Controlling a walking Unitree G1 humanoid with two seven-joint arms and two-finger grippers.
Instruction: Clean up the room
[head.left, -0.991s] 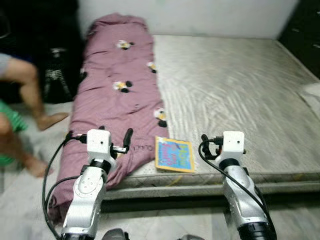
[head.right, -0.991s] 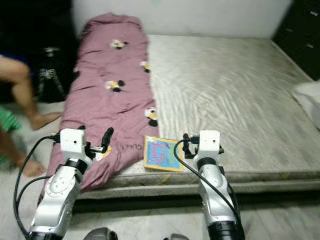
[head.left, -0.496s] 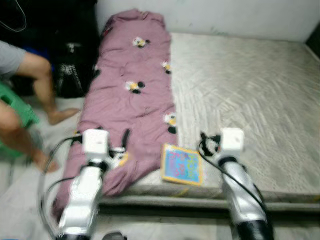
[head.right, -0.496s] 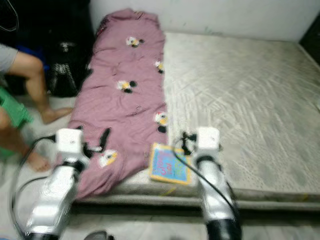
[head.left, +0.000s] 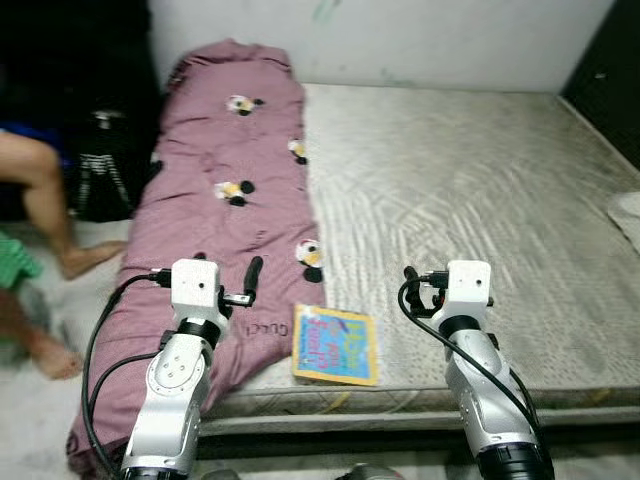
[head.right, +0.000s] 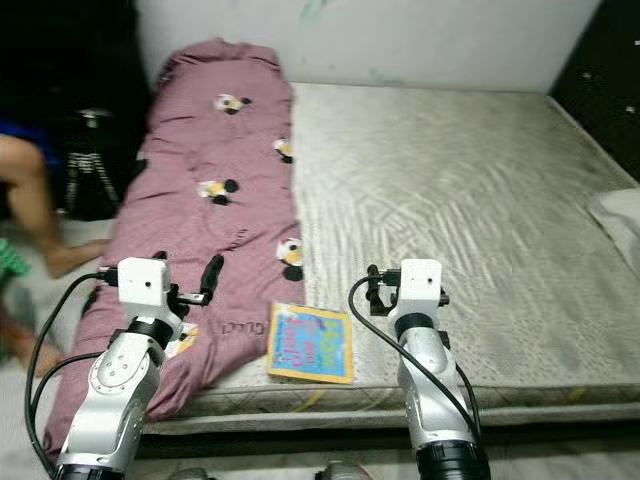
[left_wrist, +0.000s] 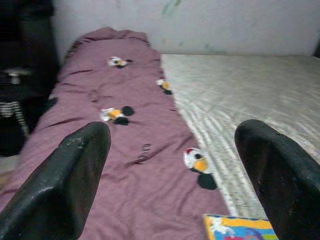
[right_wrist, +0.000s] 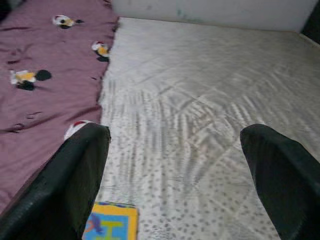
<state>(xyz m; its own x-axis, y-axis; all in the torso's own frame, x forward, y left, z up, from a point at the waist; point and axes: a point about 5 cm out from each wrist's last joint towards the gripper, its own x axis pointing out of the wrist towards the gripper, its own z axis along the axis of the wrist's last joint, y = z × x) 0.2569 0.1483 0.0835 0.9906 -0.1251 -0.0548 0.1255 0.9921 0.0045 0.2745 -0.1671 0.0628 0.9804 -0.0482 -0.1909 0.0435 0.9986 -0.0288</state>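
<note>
A colourful picture book (head.left: 335, 344) lies flat on the bare grey mattress (head.left: 470, 190), close to its front edge. To its left a long purple blanket (head.left: 225, 200) with cartoon prints runs along the mattress side and hangs over the front. My left gripper (left_wrist: 172, 131) is open, held above the blanket's near end, with the book's corner (left_wrist: 240, 227) low between its fingers. My right gripper (right_wrist: 175, 132) is open too, hovering over the mattress just right of the book (right_wrist: 111, 222). Neither holds anything.
A person's bare legs (head.left: 45, 200) are on the floor at the left, next to a black bag (head.left: 100, 160). Something white (head.left: 628, 212) lies at the mattress's right edge. Dark furniture (head.left: 610, 80) stands at the back right, a pale wall behind.
The camera swung left and back again, so the whole picture shifted. Both arms keep the same pose with fingers apart. The book and blanket lie as before.
</note>
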